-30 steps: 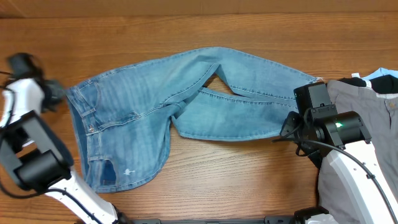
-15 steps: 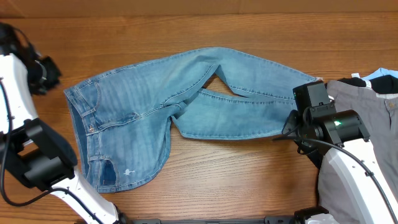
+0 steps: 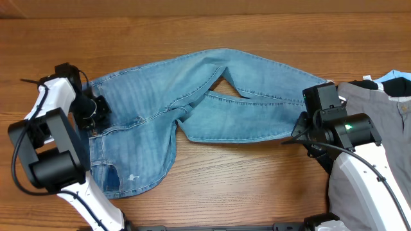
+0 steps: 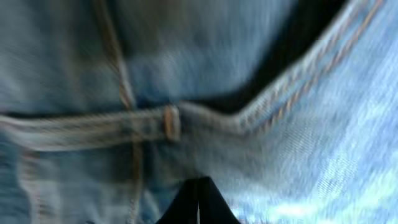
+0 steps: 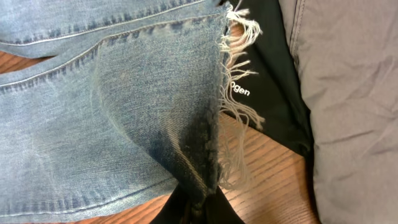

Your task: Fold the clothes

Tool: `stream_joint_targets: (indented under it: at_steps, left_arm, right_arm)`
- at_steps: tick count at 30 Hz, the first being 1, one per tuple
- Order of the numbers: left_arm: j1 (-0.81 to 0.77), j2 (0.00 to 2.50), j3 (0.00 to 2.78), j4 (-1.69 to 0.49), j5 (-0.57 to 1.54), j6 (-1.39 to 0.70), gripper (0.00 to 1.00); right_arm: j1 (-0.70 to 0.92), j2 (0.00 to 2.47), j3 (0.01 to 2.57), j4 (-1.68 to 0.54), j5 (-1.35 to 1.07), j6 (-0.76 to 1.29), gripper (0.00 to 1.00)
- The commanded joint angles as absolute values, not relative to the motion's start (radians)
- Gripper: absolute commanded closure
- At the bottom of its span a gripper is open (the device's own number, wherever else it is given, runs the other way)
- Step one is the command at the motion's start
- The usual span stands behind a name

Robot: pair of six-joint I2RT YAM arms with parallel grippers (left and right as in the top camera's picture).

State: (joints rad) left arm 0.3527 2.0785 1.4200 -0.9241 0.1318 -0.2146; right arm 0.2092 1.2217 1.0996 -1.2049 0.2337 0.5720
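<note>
The clothes, a pair of light-blue jeans (image 3: 192, 96), lie flat across the table, waist at the left and crossed legs reaching right. My left gripper (image 3: 96, 110) is over the waistband; in the left wrist view its jaws (image 4: 198, 190) are shut, tips together against blurred denim (image 4: 311, 124) just below a belt loop (image 4: 170, 121), with nothing seen between them. My right gripper (image 3: 297, 133) is at the end of the nearer leg. Seen from the right wrist, it (image 5: 202, 208) is shut on a pinched fold of the frayed hem (image 5: 186, 143), white threads (image 5: 239, 93) hanging beside it.
A pile of other garments sits at the right edge: a grey one (image 3: 379, 109), a black one (image 5: 267, 74) with white lettering, and a light-blue piece (image 3: 395, 80). Bare wooden table (image 3: 244, 179) runs along the front below the jeans.
My left arm has swung in from the far left edge of the table onto the jeans' waistband. The right arm and the hem it holds have stayed put.
</note>
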Motion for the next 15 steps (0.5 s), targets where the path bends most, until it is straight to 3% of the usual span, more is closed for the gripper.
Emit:
stream_joint_targets:
  at_steps: [1,4,8,15]
  left_arm:
    - [0.372,2.106,1.361,-0.759,-0.199,-0.319,0.96]
    - [0.389,2.110,1.362,-0.617,-0.373,-0.374,0.96]
    - [0.422,2.110,1.437,-0.464,-0.321,-0.308,0.96]
    - [0.425,2.110,1.668,-0.513,-0.334,-0.192,0.92]
  right_arm:
    - [0.201,1.222,1.118,-1.202,0.257,0.575,0.92]
    - [0.201,1.222,1.118,-1.207,0.257,0.575,0.92]
    - [0.201,1.222,1.118,-1.259,0.242,0.575,0.92]
    - [0.201,1.222,1.118,-1.297,0.276,0.567,0.87]
